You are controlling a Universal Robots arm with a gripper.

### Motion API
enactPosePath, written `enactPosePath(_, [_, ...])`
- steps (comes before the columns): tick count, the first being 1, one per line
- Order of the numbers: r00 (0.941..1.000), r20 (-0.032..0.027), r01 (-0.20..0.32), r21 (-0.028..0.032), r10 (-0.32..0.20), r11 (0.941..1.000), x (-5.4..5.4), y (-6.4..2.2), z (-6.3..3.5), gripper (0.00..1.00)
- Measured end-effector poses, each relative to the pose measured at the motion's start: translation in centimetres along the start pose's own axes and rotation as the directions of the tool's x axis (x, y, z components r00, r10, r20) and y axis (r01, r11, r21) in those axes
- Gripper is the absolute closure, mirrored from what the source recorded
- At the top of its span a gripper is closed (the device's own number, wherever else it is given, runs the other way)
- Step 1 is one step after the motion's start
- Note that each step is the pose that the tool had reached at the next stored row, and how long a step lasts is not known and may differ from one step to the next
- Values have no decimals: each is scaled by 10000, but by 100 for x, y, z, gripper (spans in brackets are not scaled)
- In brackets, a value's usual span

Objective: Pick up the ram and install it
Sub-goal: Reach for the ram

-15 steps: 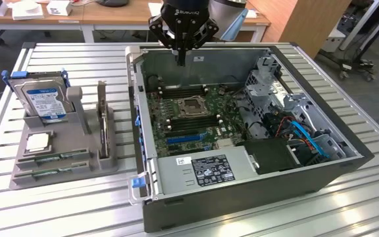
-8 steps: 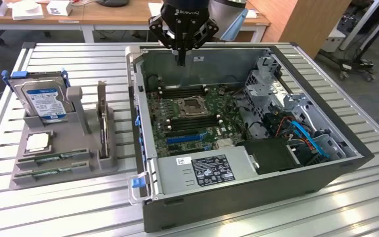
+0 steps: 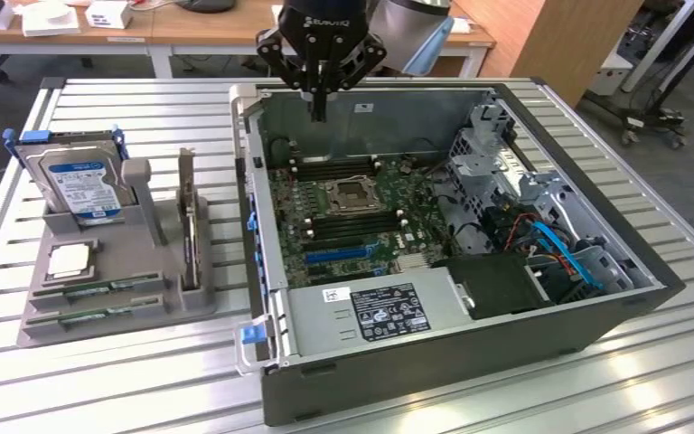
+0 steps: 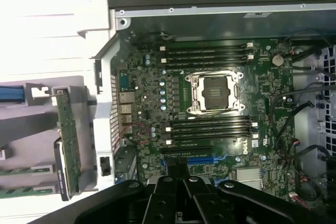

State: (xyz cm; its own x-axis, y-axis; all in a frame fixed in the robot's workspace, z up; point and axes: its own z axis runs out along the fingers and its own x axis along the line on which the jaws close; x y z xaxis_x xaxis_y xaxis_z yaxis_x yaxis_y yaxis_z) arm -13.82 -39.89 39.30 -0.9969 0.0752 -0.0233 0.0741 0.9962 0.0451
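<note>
Two ram sticks [image 3: 98,289] [image 4: 21,170] lie flat in the front slots of a grey holder [image 3: 118,312] at the exterior view's left, green with pale labels. My gripper [image 3: 318,114] [image 4: 184,203] hangs over the far side of the open computer case [image 3: 444,353], well away from the sticks. Its black fingers are shut together with nothing between them. Below it lies the motherboard [image 3: 360,203] [image 4: 210,103], with dark memory slots [image 3: 337,167] [image 4: 207,53] on both sides of the processor socket [image 3: 353,194] [image 4: 216,92].
The holder also carries an upright hard drive [image 3: 79,185] and a tall expansion card [image 3: 187,226] [image 4: 68,145]. Inside the case are a power supply [image 3: 378,307], drive cages [image 3: 492,154] and loose cables [image 3: 564,253]. A slatted metal table [image 3: 118,108] carries everything.
</note>
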Motion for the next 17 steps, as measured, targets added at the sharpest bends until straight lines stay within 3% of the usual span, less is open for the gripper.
enactPosePath(17, [10000,-1,-1,0,1,10000,465,-35,-8,91])
